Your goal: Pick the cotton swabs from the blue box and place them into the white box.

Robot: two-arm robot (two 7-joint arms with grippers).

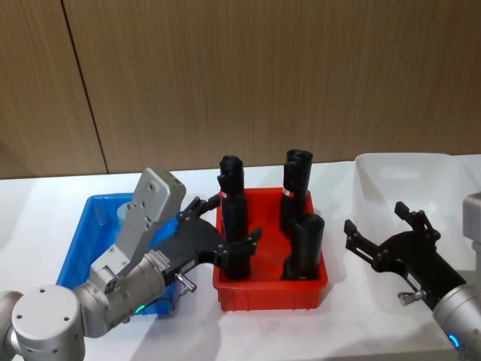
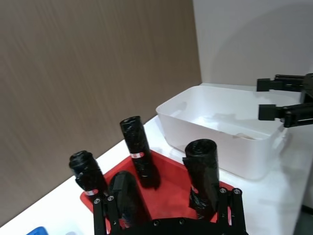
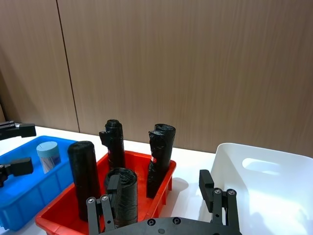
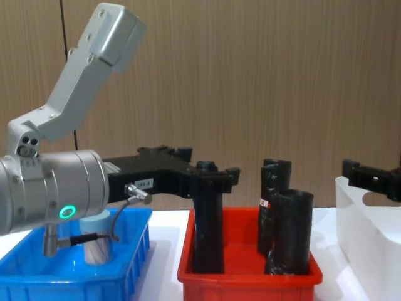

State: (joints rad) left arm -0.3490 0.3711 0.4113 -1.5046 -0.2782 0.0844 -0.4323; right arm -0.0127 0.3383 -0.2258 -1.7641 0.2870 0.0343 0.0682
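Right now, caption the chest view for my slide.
Left gripper, jaws open, by the black rolls; a swab tub in the blue box.

A wall of brown wood-grain panels (image 1: 263, 75) runs the width of the room behind a white tabletop (image 1: 263, 338), its boards split by a thin dark vertical seam (image 1: 84, 83). At one end the panelling meets a plain pale-grey wall (image 2: 254, 39) at a corner. Soft, even light falls across the tabletop, leaving faint shadows on its surface.
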